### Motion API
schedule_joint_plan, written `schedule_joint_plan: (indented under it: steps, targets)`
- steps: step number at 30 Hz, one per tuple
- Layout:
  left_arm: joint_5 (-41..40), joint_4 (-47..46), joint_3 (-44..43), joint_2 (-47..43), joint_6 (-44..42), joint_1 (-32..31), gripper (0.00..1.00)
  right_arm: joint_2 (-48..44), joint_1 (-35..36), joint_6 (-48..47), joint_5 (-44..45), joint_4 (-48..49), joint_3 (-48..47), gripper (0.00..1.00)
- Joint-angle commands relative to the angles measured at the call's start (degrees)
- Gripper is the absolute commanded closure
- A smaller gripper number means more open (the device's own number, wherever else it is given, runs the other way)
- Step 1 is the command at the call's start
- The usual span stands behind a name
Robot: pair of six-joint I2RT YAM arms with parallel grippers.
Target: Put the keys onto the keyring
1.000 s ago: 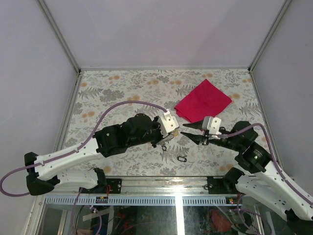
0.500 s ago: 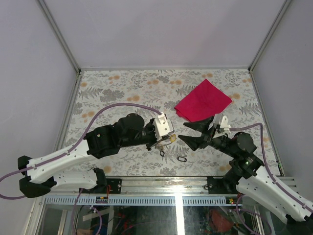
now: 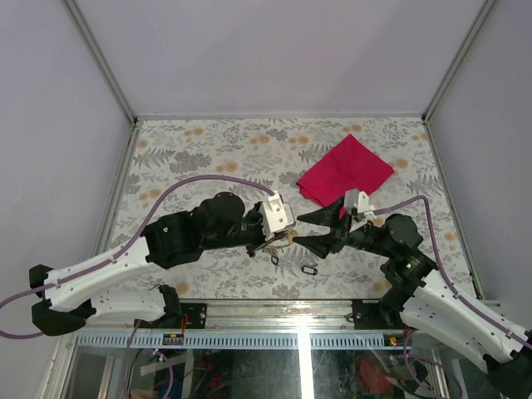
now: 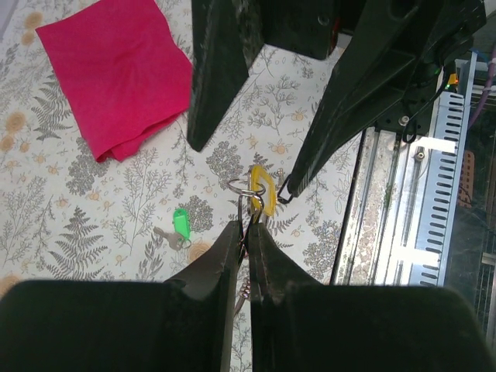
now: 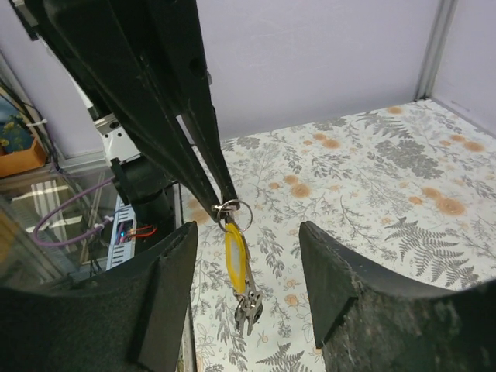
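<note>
L grip: left gripper [image 4: 246, 226] pinched tight on the keyring [image 5: 233, 211], holding it off the table [image 3: 208, 150], lower centre of the top view.
R grip: right gripper [image 5: 248, 231] wide, jaws either side of the hanging load, touching nothing.
Ring: thin silver wire loop, round, shiny; looks springy, little to bite on.
On ring: yellow tag [image 5: 235, 260], oblong, smooth plastic, hangs straight down; small metal clip [image 5: 246, 311] dangles under it, detail too small to read.
Loose keys: one black tag lies flat below the centre of the top view, just below both grippers; green tag [image 4: 180, 225] with a metal key sits lower left of the left wrist view.
Other: red cloth [image 3: 345, 170], soft, creased, upper right, well apart from the work.
Surface: floral print, busy, so small dark tags are hard to pick out.
Risk 1: R jaws close off-centre, knock the yellow tag, ring twists in L pinch, prob. slips or drops.
Risk 2: tag swings free; a grab may land on the clip instead.
Risk 3: fingers of both arms are v. close, so a clash is likely if either drifts.
Risk 4: black tag thin and flat, a pick may skid it on the print.
</note>
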State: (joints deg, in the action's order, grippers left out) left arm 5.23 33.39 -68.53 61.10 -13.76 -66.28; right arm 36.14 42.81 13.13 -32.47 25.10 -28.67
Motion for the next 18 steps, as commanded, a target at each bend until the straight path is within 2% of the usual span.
schedule_joint_plan:
  steps: [1,6,9,12,16,18]
  targets:
    - [1.25,-1.84,-2.83,-0.63,-0.06,-0.10,1.00,0.56,0.06,-0.99,-3.87,2.11,-2.72,0.41]
    - [1.41,-1.84,-2.95,-0.45,0.04,-0.16,1.00,2.35,0.06,-0.89,-5.77,3.01,-2.93,0.52]
    - [1.43,-1.86,-2.93,-0.34,0.00,-0.14,1.00,3.21,0.06,-0.79,-6.18,3.89,-3.14,0.61]
    - [1.43,-1.84,-2.93,-0.42,-0.01,-0.12,1.00,3.82,0.08,-0.38,-6.35,4.95,-3.15,0.66]
    - [1.34,-1.84,-2.76,-0.46,0.05,-0.14,1.00,4.11,0.08,0.10,-6.38,6.10,-3.07,0.66]
    - [1.42,-1.90,-2.64,-0.51,-0.01,-0.12,1.00,4.16,0.08,0.23,-6.42,6.42,-3.06,0.60]
